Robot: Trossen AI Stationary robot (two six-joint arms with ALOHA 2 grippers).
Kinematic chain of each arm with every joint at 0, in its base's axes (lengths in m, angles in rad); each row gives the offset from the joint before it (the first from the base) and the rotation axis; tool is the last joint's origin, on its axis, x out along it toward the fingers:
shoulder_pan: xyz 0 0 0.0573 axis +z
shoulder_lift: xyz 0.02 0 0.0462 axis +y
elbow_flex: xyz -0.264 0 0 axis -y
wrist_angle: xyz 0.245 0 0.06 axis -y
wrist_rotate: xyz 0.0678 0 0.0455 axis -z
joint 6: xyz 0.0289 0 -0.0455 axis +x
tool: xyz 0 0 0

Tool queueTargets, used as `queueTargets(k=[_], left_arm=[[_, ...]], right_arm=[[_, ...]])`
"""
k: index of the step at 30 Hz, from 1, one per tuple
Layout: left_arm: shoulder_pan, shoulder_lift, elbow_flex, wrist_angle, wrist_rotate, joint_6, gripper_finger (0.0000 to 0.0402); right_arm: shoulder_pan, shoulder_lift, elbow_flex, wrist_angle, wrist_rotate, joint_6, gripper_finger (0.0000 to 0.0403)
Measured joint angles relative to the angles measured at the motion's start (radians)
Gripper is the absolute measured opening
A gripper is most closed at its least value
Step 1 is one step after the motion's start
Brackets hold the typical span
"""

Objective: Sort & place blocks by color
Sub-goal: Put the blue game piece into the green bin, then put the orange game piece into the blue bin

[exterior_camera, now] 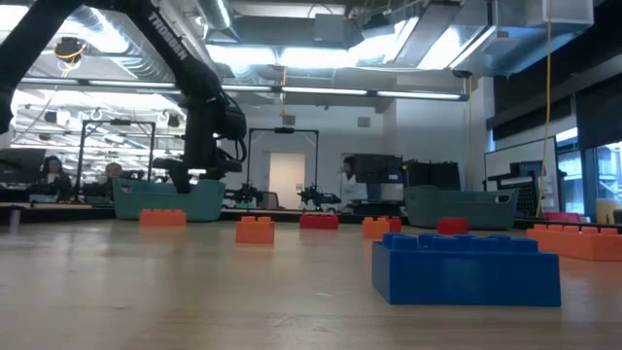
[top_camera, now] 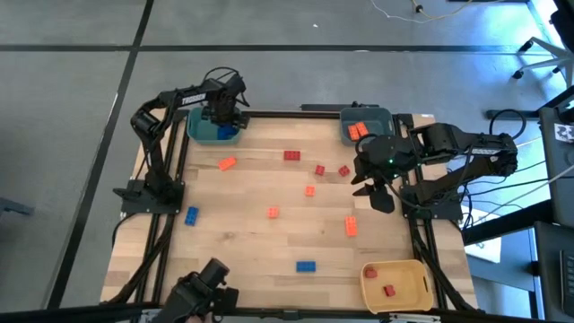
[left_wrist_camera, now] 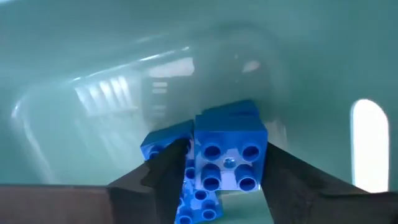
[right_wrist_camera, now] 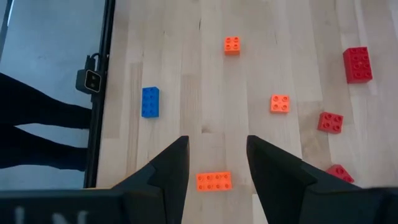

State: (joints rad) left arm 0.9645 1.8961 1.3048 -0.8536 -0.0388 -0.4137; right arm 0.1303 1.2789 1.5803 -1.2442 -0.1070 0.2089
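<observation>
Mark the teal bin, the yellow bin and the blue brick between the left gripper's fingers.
teal bin (top_camera: 199, 131): high view, on its bare floor left of the bricks.
yellow bin (top_camera: 401, 266): high view, on its far rim.
blue brick (left_wrist_camera: 229, 158): left wrist view, on its studded top, between the left gripper's fingers.

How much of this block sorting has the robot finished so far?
Partly done. Orange blocks lie in the grey-blue bin, red ones in the yellow bin, blue in the teal bin. The left hand is over that bin with a blue block between its fingers. About ten blocks remain on the table.
</observation>
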Motion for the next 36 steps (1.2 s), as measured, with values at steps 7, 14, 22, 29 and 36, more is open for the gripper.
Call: queueTargets(k=[7, 14, 22, 29, 36], left_arm=[[-0.043, -0.031, 0.003, -0.002, -0.033, -0.001, 0.0200], [-0.076, -0.148, 0.007, -0.029, -0.108, -0.002, 0.0202], [-0.140, -0.342, 0.007, -0.046, -0.187, -0.027, 0.0203], [-0.275, -0.481, 0.007, -0.055, -0.179, 0.076, 0.0203], [-0.524, -0.520, 0.008, -0.082, -0.175, 0.082, 0.0203]], right_arm=[[0.000, 0.000, 0.000, 0.000, 0.000, 0.000, 0.0162], [0.000, 0.000, 0.000, 0.000, 0.000, -0.001, 0.0162], [0.000, 0.000, 0.000, -0.002, 0.000, -0.005, 0.0162], [0.000, 0.000, 0.000, -0.003, 0.000, -0.010, 0.0162], [0.000, 0.000, 0.000, -0.008, 0.000, -0.036, 0.0162]])
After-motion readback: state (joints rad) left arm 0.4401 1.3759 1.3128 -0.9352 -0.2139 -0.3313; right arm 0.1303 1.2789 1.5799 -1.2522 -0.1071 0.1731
